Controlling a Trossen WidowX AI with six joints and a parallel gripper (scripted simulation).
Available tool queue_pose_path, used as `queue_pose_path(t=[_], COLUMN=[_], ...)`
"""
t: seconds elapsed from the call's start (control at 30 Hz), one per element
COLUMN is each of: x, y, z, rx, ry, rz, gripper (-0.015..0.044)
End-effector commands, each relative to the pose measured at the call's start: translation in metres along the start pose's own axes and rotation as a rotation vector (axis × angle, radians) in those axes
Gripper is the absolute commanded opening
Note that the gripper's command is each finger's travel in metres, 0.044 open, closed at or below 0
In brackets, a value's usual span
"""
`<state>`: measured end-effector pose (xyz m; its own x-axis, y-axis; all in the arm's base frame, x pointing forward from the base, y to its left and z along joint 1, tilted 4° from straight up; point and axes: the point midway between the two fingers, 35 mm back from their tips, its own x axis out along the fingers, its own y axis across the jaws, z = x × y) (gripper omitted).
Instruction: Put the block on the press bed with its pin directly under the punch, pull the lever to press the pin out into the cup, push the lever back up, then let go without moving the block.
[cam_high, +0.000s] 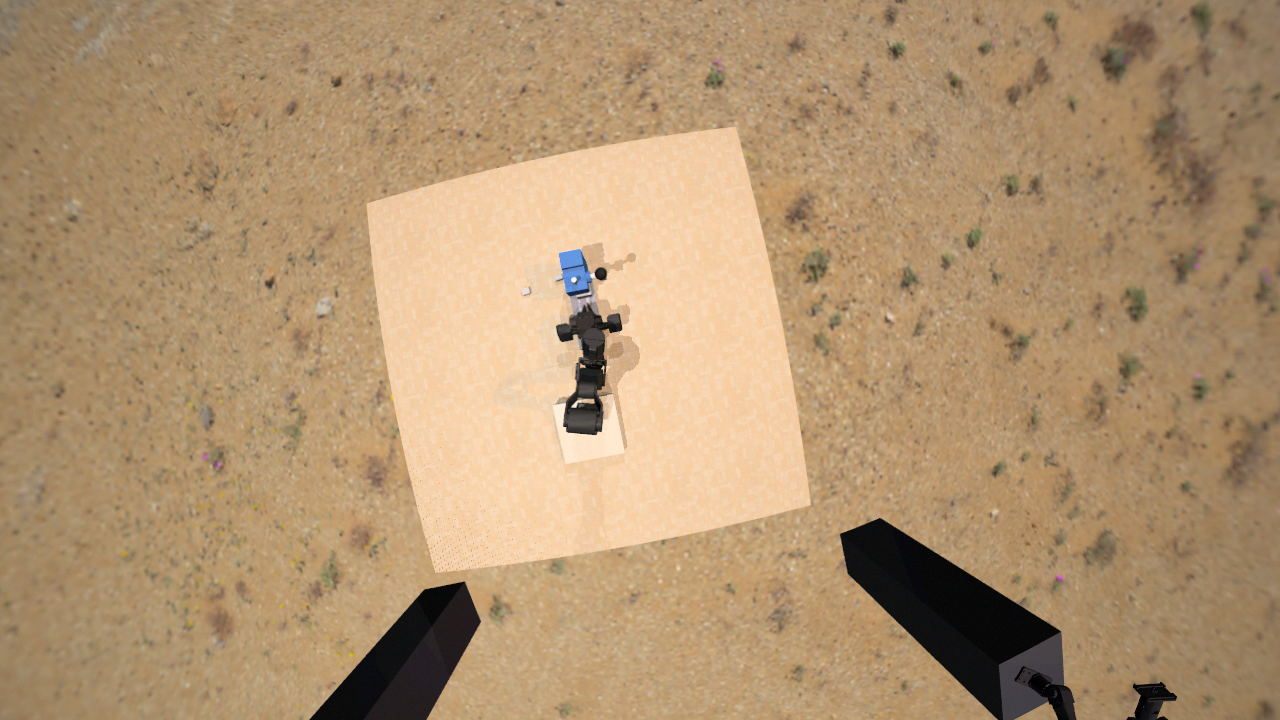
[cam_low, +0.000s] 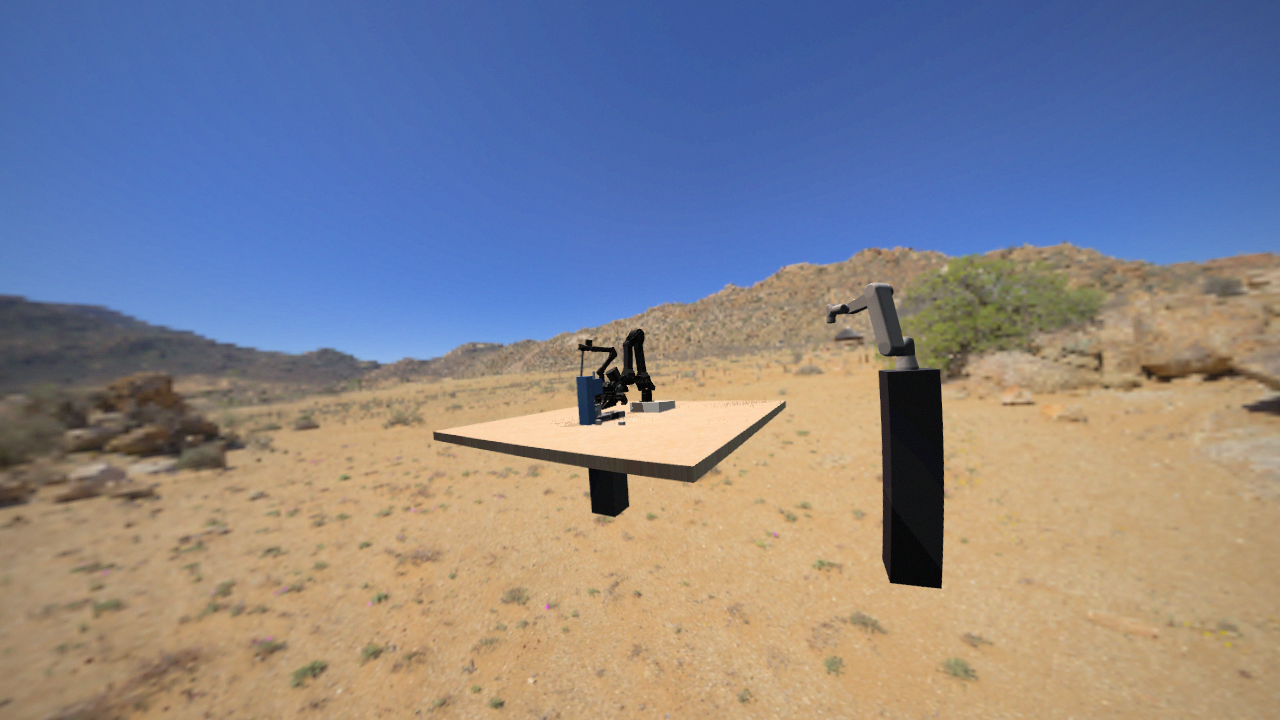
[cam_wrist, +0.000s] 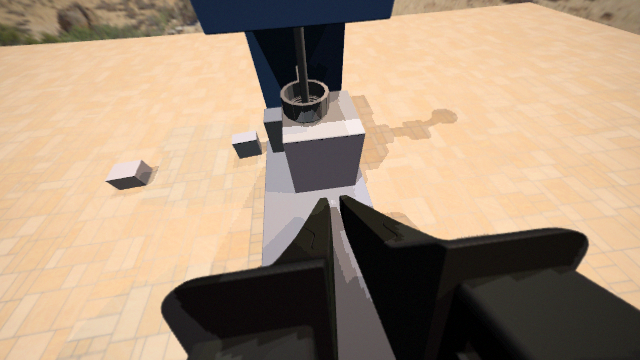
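The press (cam_high: 572, 272) (cam_low: 587, 399) (cam_wrist: 295, 14) stands on the bench (cam_high: 680, 358) (cam_low: 572, 447) (cam_wrist: 500, 125); the block (cam_wrist: 325, 162) sits on its bed (cam_wrist: 282, 205), right of two small pieces (cam_wrist: 247, 145) (cam_wrist: 128, 175).

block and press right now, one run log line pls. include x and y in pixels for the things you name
block (cam_wrist: 324, 162) on press bed (cam_wrist: 280, 207) | punch (cam_wrist: 301, 60) above it | gripper (cam_wrist: 333, 203) nearly shut, nothing held | lever not pulled

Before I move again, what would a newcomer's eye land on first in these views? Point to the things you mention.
Probably the bright blue press (cam_high: 572, 261) (cam_low: 586, 400) (cam_wrist: 295, 15), standing at the far end of the black arm (cam_high: 587, 380) (cam_low: 634, 353) in the top view. Next, in the wrist view, the pale block (cam_wrist: 325, 162) beneath it, with a dark metal ring (cam_wrist: 305, 112) around the thin punch rod (cam_wrist: 301, 55). The nearly closed black gripper (cam_wrist: 333, 203) looms large in front.
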<state>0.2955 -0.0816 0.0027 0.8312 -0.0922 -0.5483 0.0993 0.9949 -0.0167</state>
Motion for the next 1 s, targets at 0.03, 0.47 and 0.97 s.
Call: queue_pose_path(t=[0.03,0.47,0.97], x=[0.0021,0.0021,0.0023], y=[0.0009,0.0009,0.0], z=[-0.0052,-0.0052,-0.0049], rx=[-0.005,-0.005,0.0], ry=[0.001,0.001,0.001], rz=[0.005,0.005,0.0], gripper=[0.0109,0.03,0.03])
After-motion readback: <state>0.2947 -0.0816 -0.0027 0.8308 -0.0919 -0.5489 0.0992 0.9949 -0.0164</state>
